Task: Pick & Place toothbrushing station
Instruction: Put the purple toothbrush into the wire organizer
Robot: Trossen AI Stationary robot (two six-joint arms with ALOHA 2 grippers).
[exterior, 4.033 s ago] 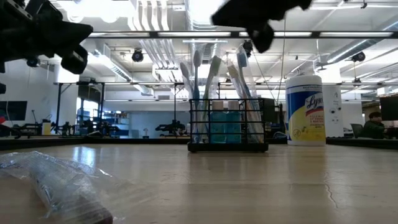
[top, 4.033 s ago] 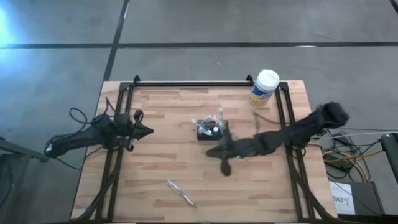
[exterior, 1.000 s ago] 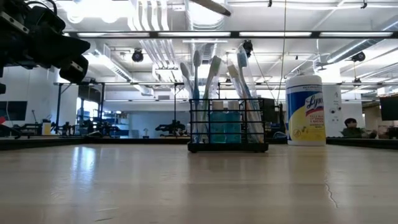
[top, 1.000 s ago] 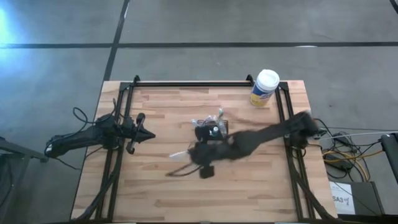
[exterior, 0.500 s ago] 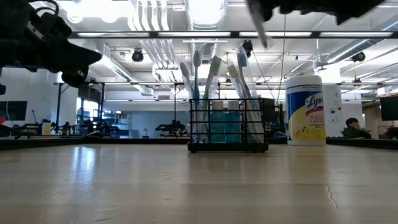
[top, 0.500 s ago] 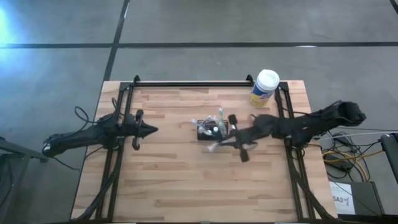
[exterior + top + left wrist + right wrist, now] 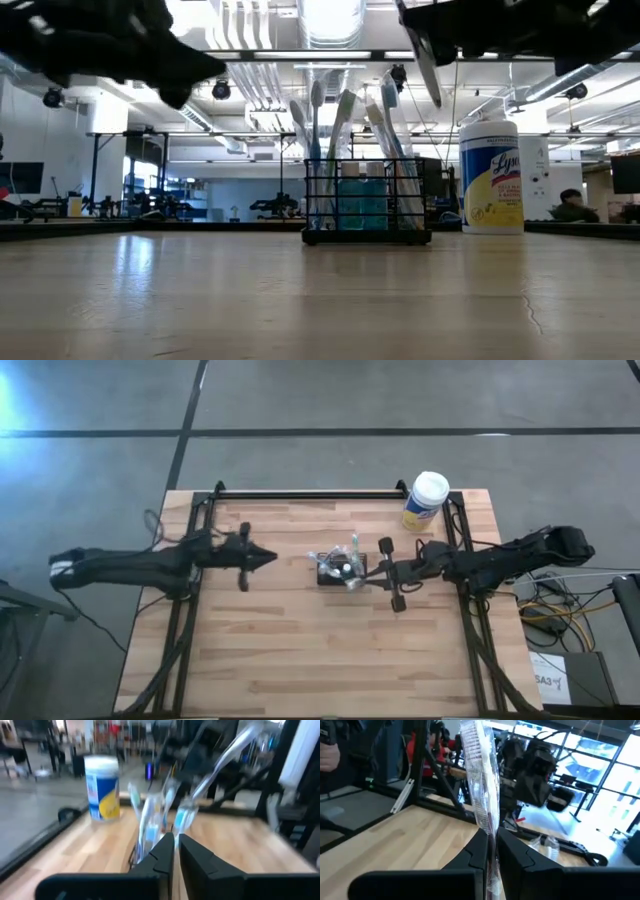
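The toothbrushing station, a small black wire caddy [image 7: 336, 569] holding several toothbrushes, stands on its base at mid-table; it also shows in the low view [image 7: 367, 205] and the left wrist view [image 7: 150, 827]. My right gripper [image 7: 372, 576] hovers just right of it, above the table, shut on a clear-wrapped toothbrush [image 7: 481, 775]. My left gripper [image 7: 268, 558] is shut and empty, in the air left of the caddy, pointing at it. My right gripper pinches the wrapped toothbrush between its two fingers at one end of the wrapper [image 7: 491, 827]. The fingers come about level from the table's right. The toothbrush is lifted clear, and its long part stands roughly upright across the fingertips, slanting [image 7: 425, 60].
A yellow canister with a white lid [image 7: 426, 501] stands at the far right of the table, right of the caddy in the low view [image 7: 490, 175]. Black frame rails [image 7: 300, 495] run along the table's far, left and right edges. People show in the room behind.
My right gripper has carried the wrapped toothbrush from the near left of the caddy, up and toward the table's right and far edge, to the caddy's right side, turning to face left. My left gripper has gone toward the table's right, nearer the caddy.
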